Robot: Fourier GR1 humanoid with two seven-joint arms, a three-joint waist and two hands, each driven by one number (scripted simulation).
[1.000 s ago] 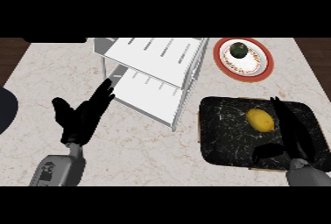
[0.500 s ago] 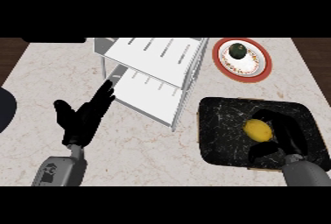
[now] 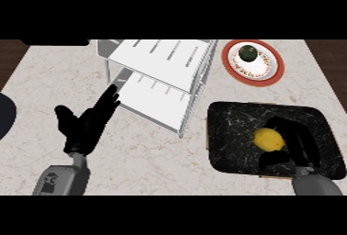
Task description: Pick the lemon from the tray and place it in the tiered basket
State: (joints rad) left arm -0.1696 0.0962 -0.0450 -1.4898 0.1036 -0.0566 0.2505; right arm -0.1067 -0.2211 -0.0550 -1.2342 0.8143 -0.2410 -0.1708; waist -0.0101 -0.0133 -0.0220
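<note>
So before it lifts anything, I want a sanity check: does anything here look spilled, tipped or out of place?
Nothing stands out. The lemon lies on the black tray beside the right hand, the tiered basket stands upright, and the plate sits level on the counter with a dark round thing on it.

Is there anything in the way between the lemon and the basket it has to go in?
Nothing visible blocks it. The lemon lies on the black tray beside the right hand. Between the tray and the tiered basket there is only bare counter. The plate stands off to the side.
</note>
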